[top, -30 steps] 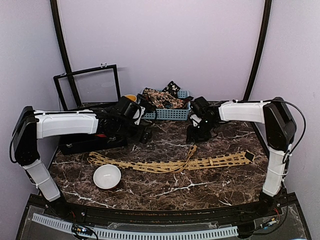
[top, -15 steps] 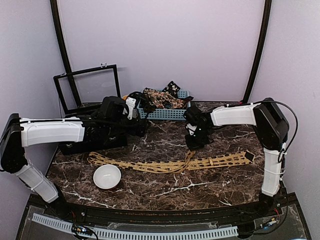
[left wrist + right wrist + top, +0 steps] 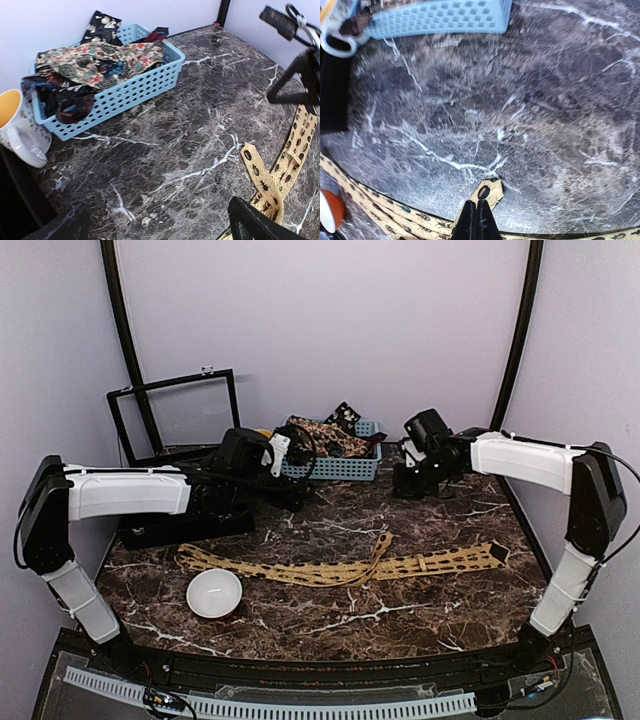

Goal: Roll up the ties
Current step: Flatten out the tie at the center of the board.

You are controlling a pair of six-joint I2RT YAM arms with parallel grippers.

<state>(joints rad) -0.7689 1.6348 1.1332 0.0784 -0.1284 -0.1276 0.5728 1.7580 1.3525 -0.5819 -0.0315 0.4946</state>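
The mustard-tan tie (image 3: 340, 568) lies flat across the table, folded, with its narrow tip (image 3: 385, 538) pointing away from me. It also shows in the left wrist view (image 3: 280, 170) and the right wrist view (image 3: 490, 192). Dark printed ties (image 3: 320, 435) are piled in the pale blue basket (image 3: 335, 468), which also shows in the left wrist view (image 3: 125, 87). My left gripper (image 3: 287, 498) hovers open and empty over bare marble (image 3: 157, 215), left of the tie's tip. My right gripper (image 3: 407, 487) is shut and empty (image 3: 476, 207), raised behind the tie's tip.
A white bowl (image 3: 215, 592) sits at the front left next to the tie. A black case (image 3: 170, 525) and a black frame (image 3: 175, 415) stand at the back left. A mug with a yellow inside (image 3: 20, 130) stands left of the basket.
My right gripper dipped to the tie's tip half a second ago and has now pulled up and back to the right. My left gripper shifted slightly. The tie has not moved.
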